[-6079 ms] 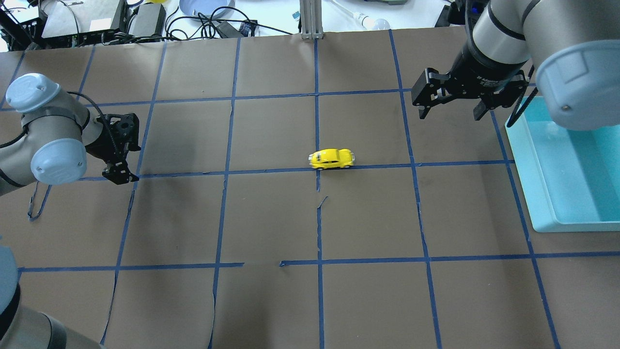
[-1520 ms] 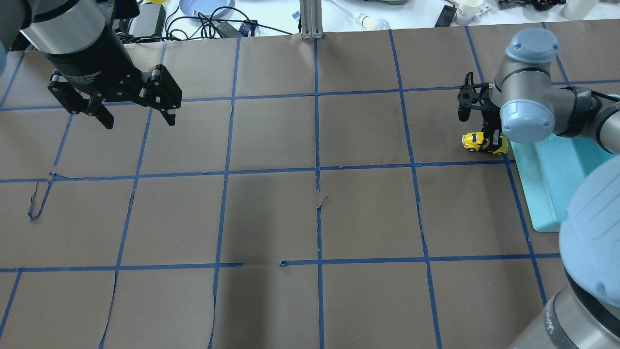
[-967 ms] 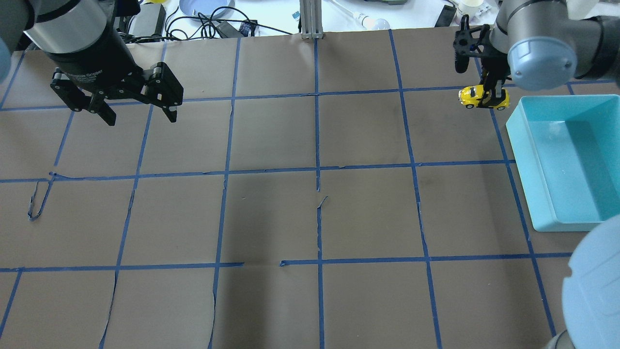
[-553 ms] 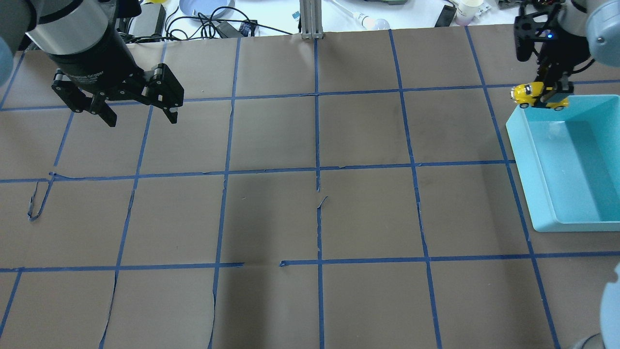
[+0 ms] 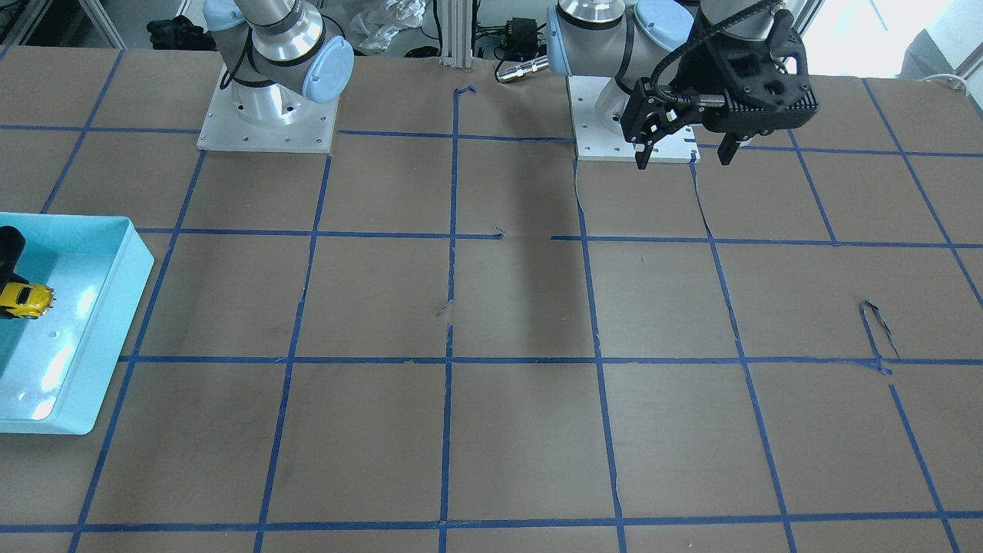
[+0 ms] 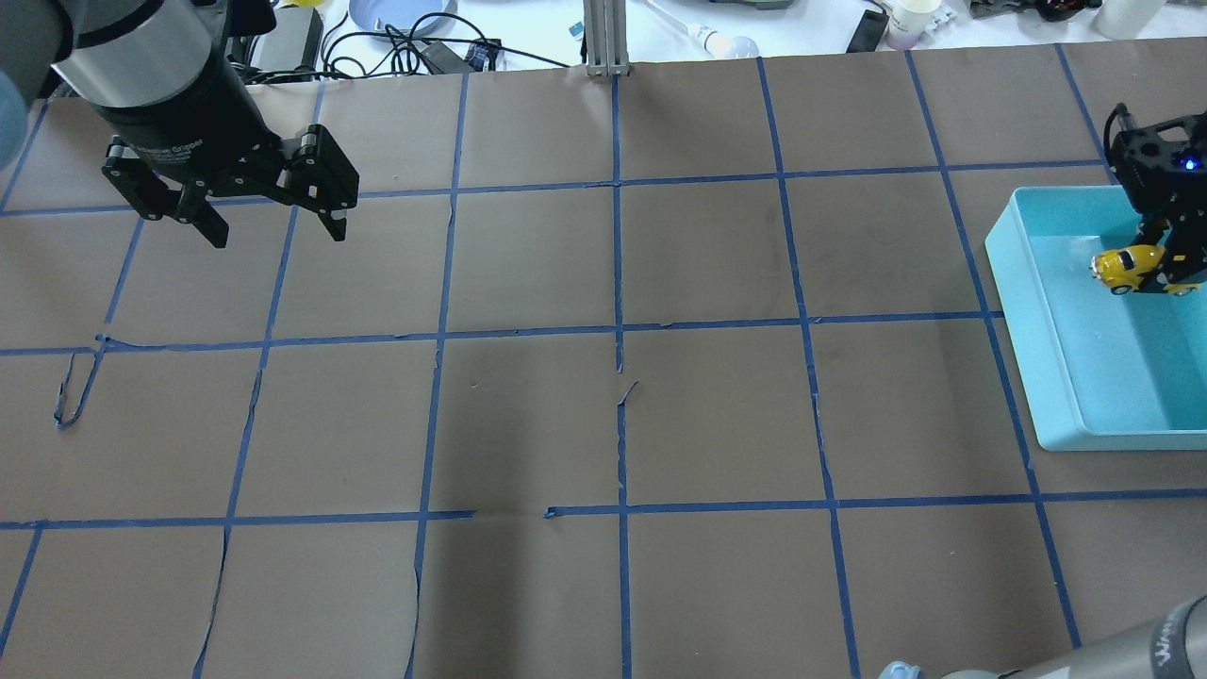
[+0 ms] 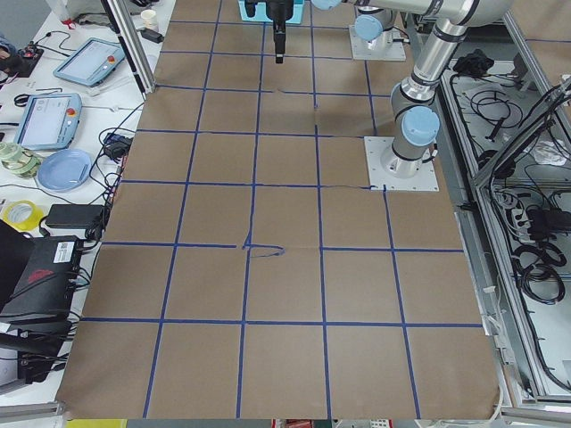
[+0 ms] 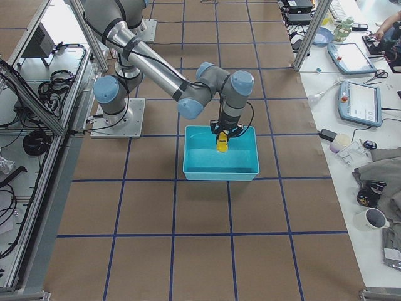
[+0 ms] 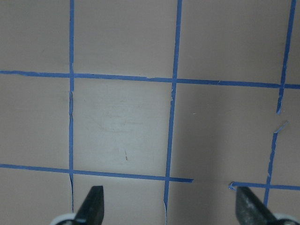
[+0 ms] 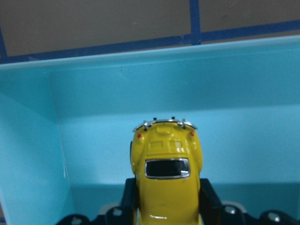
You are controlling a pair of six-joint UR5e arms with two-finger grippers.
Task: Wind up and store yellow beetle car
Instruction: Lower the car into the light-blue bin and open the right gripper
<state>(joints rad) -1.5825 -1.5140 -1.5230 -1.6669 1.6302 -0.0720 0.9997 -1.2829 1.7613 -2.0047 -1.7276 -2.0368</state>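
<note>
Now holding the yellow beetle car (image 6: 1124, 268) over the blue bin (image 6: 1016, 292).
The right gripper (image 10: 168, 206) is pinching the car across its flanks, its long axis pointing away from the wrist, straight above the bin floor, so a release is looking due; the left gripper (image 6: 277, 236) is hanging well apart, jaws wide.

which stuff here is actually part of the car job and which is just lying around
In the job:
yellow beetle car, gripped by the right pincer
turquoise bin under it

Lying about:
blue plate
cables
paper cup
light bulb
left pincer, open and empty
</note>
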